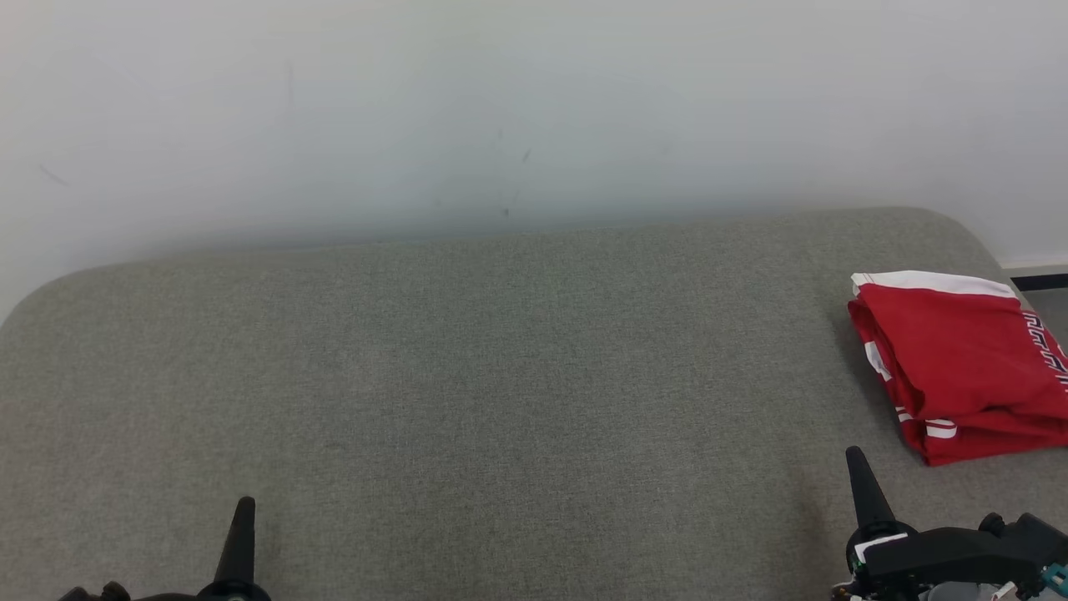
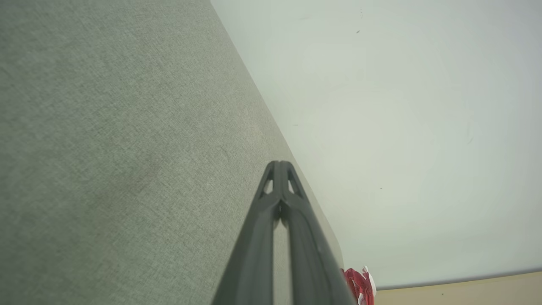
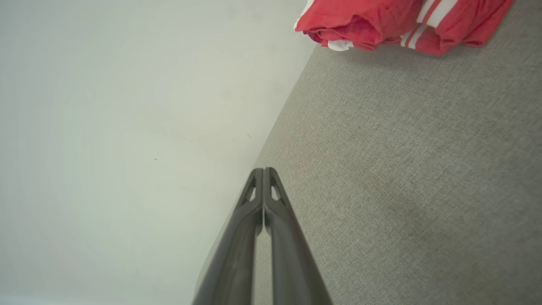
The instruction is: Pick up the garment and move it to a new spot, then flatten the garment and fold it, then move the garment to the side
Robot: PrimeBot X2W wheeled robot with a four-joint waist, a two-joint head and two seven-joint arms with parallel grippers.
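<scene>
**Head view:** A red garment [image 1: 959,367] with white stripes lies folded into a compact bundle at the far right of the frame. It rests on a grey upholstered cushion [image 1: 501,376] that stands against a white wall [image 1: 501,100]. A band of dark and pale lettering runs along the bundle's right edge, but it is cut off by the frame and too small to read. The left gripper [image 1: 244,517] rises from the lower left and the right gripper [image 1: 859,472] from the lower right. Each has its two fingers pressed together into one spike, holding nothing and well apart from the cloth.

**Left wrist view:** The left gripper [image 2: 279,164] shows its tips meeting, empty, over bare cushion fabric [image 2: 106,148]. A sliver of the red garment [image 2: 360,286] shows at the bottom edge, right of centre, beside a strip of beige floor [image 2: 465,292].

**Right wrist view:** The right gripper [image 3: 263,170] is likewise closed on nothing. The red garment [image 3: 381,21] lies at the upper right of the frame, with its stacked layers and white stripes facing the camera.

The bundle looks like a soft, light sports jersey. It would likely be limp once lifted, and its layers could slide apart. The safest hold is probably a pinch through the whole stack at the thick folded edge. With the bundle folded and off to one side, the task appears to be at or near its end.
</scene>
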